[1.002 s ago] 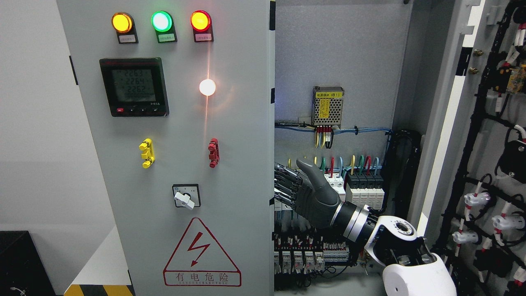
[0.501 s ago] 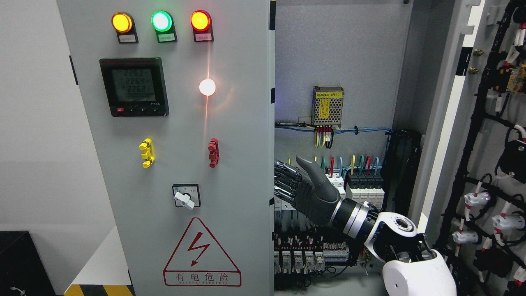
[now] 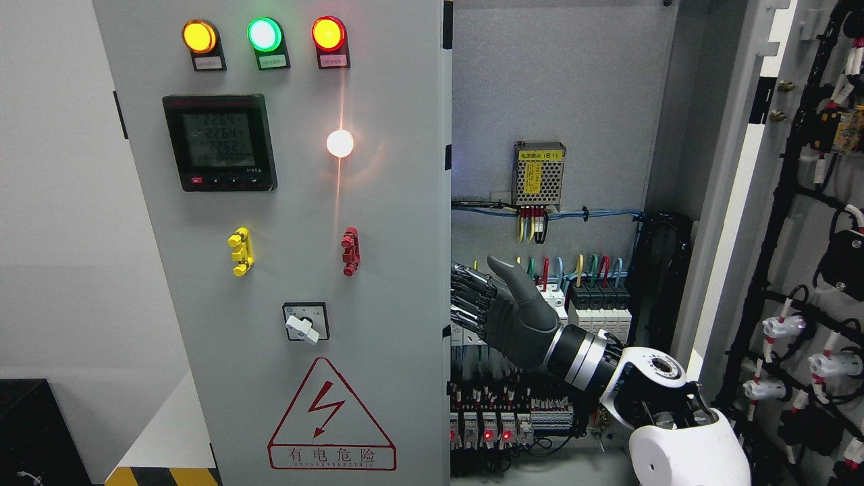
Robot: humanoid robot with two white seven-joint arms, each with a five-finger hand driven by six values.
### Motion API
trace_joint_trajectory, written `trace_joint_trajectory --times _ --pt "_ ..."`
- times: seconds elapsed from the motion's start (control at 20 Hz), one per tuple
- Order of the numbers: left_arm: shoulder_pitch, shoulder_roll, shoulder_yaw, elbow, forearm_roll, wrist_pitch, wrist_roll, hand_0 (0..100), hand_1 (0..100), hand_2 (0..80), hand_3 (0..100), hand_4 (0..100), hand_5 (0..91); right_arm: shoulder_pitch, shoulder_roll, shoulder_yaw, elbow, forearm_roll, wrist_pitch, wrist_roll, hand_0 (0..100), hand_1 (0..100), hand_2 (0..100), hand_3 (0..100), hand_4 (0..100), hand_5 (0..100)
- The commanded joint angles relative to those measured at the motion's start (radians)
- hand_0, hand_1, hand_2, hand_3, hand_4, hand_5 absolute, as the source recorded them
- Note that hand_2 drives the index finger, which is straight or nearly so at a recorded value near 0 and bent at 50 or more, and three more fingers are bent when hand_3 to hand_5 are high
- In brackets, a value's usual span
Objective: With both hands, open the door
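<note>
The right hand [image 3: 503, 310] reaches to the left door's [image 3: 304, 202] edge. Its fingers [image 3: 466, 297] hook behind that edge, thumb raised.

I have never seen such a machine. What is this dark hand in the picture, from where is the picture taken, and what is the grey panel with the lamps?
The picture comes from a camera on a humanoid robot's head, so you see what it sees. The dark robot hand is its right one; its arm enters from the lower right. Its fingers reach behind the edge of the grey door of an electrical cabinet, apparently to pull it. This door carries three lamps, a meter, a rotary switch and a warning sign. On the right, the other door stands open, showing wiring inside. The left hand is not visible.
</note>
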State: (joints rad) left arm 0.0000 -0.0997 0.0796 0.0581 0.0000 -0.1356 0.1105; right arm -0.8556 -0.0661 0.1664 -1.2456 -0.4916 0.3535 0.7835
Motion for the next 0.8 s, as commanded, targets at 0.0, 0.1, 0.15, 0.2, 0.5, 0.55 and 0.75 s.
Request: trace_joint_trajectory --times 0.0,0.1,0.15,0.2,0.5,0.55,0.75 --pt "0.029 0.0 0.0 0.0 -0.025 0.001 0.0 0 0 0.0 0 0 0.0 0.0 0.0 0.022 0.002 -0.001 -0.001 0.0 19 0 0 0 0 0" --pt "0.029 0.0 0.0 0.0 -0.025 0.001 0.0 0 0 0.0 0 0 0.0 0.0 0.0 0.022 0.002 -0.001 -0.001 0.016 19 0 0 0 0 0" --pt "0.029 0.0 0.0 0.0 -0.025 0.001 0.0 0 0 0.0 0 0 0.0 0.0 0.0 0.021 0.002 -0.001 -0.001 0.028 19 0 0 0 0 0" --pt "0.028 0.0 0.0 0.0 -0.025 0.001 0.0 0 0 0.0 0 0 0.0 0.0 0.0 0.021 0.002 0.001 -0.001 0.033 19 0 0 0 0 0" --pt "0.028 0.0 0.0 0.0 -0.025 0.001 0.0 0 0 0.0 0 0 0.0 0.0 0.0 0.021 0.002 0.001 -0.001 0.034 19 0 0 0 0 0" --pt "0.029 0.0 -0.001 0.0 -0.025 0.001 0.0 0 0 0.0 0 0 0.0 0.0 0.0 0.021 0.0 -0.001 -0.001 0.034 19 0 0 0 0 0" --pt "0.029 0.0 -0.001 0.0 -0.025 0.001 0.0 0 0 0.0 0 0 0.0 0.0 0.0 0.021 0.002 0.001 -0.001 0.034 19 0 0 0 0 0"
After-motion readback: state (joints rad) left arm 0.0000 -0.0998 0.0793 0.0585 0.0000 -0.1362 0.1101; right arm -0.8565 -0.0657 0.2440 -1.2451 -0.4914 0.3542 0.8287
